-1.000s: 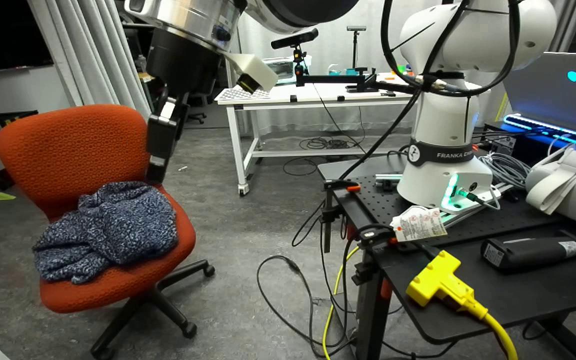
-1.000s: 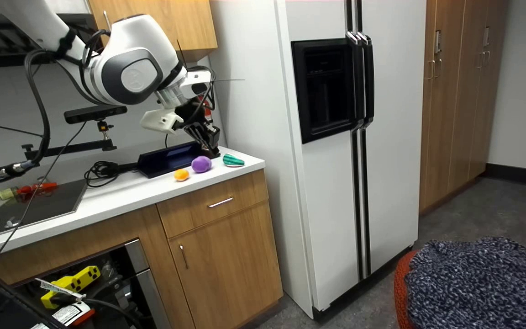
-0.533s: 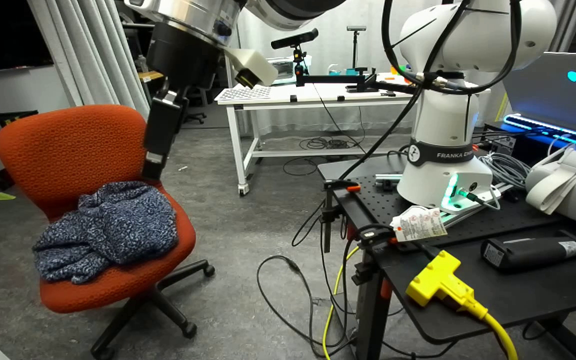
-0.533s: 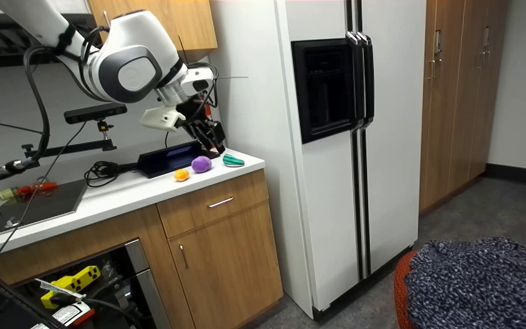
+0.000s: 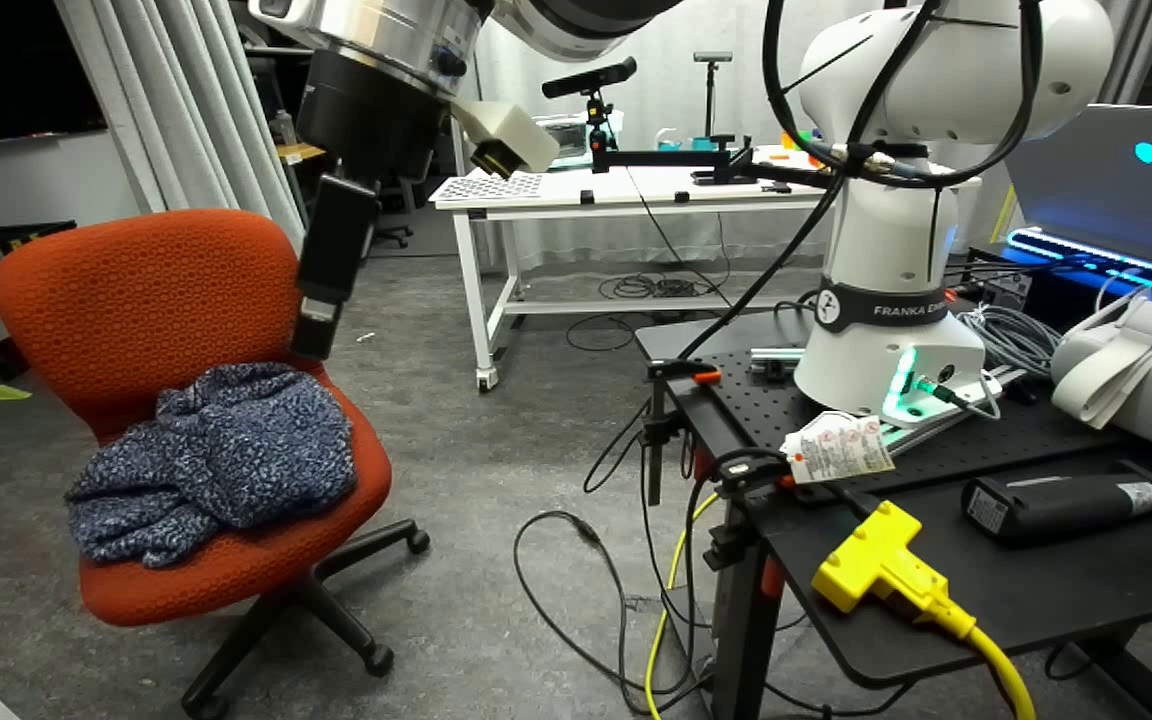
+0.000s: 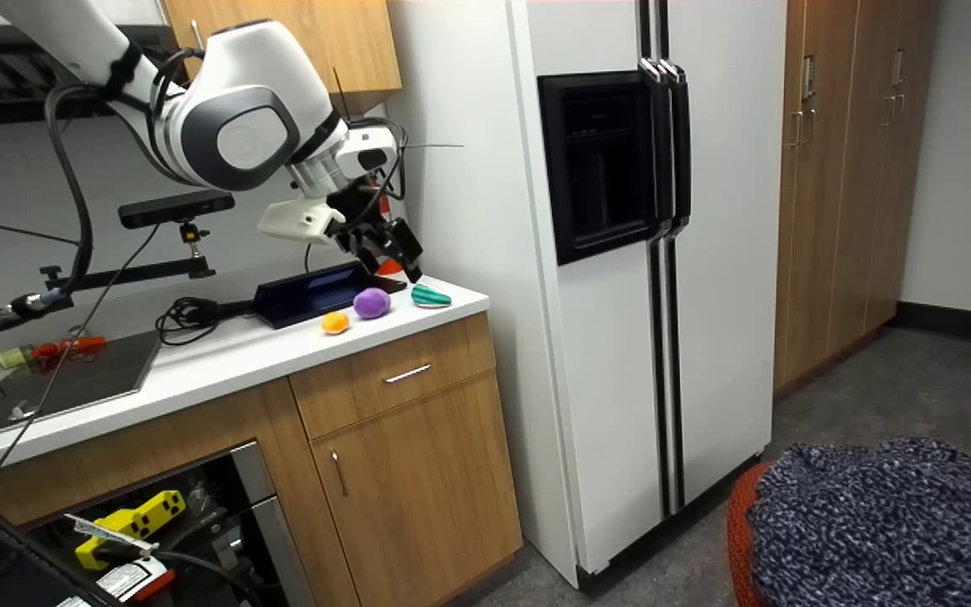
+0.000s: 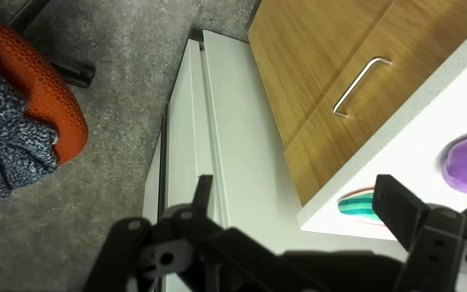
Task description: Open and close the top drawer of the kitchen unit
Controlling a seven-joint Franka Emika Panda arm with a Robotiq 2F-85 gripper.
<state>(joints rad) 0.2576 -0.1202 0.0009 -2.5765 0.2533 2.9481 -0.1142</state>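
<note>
The top drawer (image 6: pixel 351 387) has a wood-grain front and sits closed, flush in the kitchen unit under the white countertop. Its silver bar handle (image 6: pixel 407 373) runs across the middle; the wrist view shows the same handle (image 7: pixel 354 87) from above. My gripper (image 7: pixel 294 178) stands wide open, with nothing between its fingers. In an exterior view the gripper (image 6: pixel 395 271) hangs above the counter's right end, higher than the drawer and apart from its handle. From an opposite angle the gripper (image 5: pixel 312 338) appears before the orange chair; that view does not show the drawer.
On the counter (image 6: pixel 241 362) lie a purple ball (image 6: pixel 372 303), a small orange fruit (image 6: pixel 335 323), a green striped toy (image 6: pixel 431 296) and a dark blue tray (image 6: pixel 308 295). A white fridge (image 6: pixel 469 211) borders the unit. An orange chair (image 5: pixel 166 290) holds a speckled cloth (image 5: pixel 226 460).
The gripper's jaws have spread from shut to wide open. The hand has stayed nearly in place. The drawer and the counter items have stayed put.
</note>
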